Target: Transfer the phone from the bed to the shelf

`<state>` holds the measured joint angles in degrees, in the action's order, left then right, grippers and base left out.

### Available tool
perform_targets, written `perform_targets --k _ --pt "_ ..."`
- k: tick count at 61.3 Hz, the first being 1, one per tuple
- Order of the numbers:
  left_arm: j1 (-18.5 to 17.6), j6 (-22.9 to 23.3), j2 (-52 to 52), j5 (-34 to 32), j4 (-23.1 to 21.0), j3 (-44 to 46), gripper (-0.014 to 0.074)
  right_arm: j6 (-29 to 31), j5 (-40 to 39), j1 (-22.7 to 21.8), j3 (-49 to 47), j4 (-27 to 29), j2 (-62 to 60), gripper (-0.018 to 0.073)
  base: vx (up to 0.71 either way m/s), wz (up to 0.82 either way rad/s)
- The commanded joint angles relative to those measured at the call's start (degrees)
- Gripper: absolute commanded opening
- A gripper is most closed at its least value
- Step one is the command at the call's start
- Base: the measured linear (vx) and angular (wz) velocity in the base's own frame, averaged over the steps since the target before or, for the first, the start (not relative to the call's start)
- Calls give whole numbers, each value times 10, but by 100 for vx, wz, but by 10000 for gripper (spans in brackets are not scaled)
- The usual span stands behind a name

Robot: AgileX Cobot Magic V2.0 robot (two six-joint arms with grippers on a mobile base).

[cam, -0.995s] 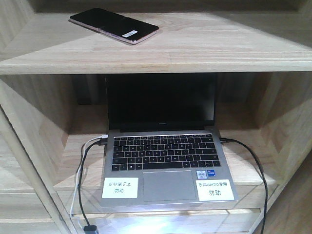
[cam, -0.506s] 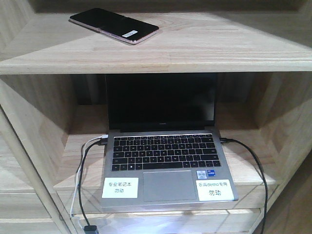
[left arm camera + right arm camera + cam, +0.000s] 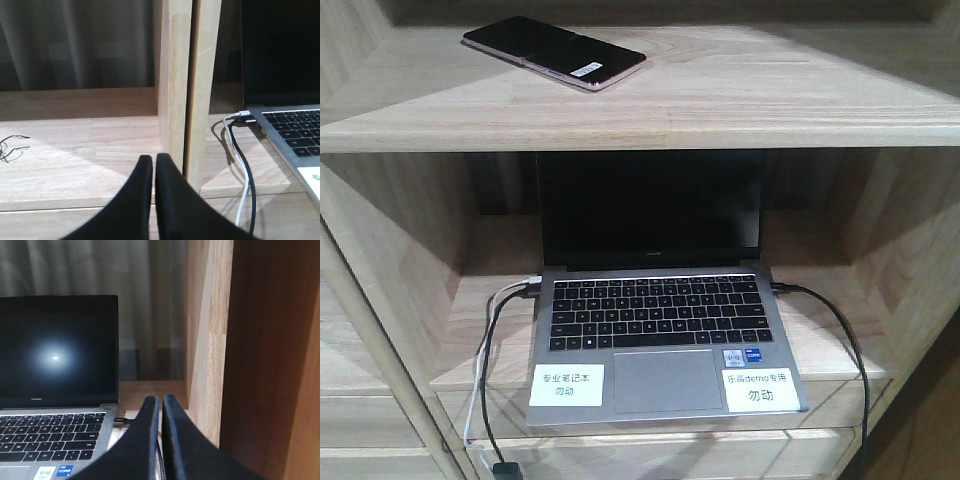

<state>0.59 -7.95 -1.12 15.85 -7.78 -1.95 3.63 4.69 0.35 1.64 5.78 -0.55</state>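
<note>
The phone, a glossy black slab with a pinkish-gold rim and a white sticker, lies flat on the upper board of the light-wood shelf, at its left. The bed is out of view. Neither gripper appears in the front view. In the left wrist view my left gripper is shut with nothing between its black fingers, low in front of a shelf upright. My right gripper is shut and empty too, between the laptop and the shelf's right wall.
An open grey laptop with a black screen fills the compartment below the phone. Black and white cables plug into its left side, a black cable into its right. Thin dark wires lie on the left compartment's board.
The front view has shifted very slightly. The phone and laptop have not moved.
</note>
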Motion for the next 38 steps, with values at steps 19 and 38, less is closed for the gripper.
perform_targets --k 19,38 --pt "-2 2 -3 -42 -6 -1 1 0 -47 -3 4 -7 -5 -4 0 0" --pt "-2 2 -3 -42 -6 -1 1 0 -47 -3 4 -7 -5 -4 0 0"
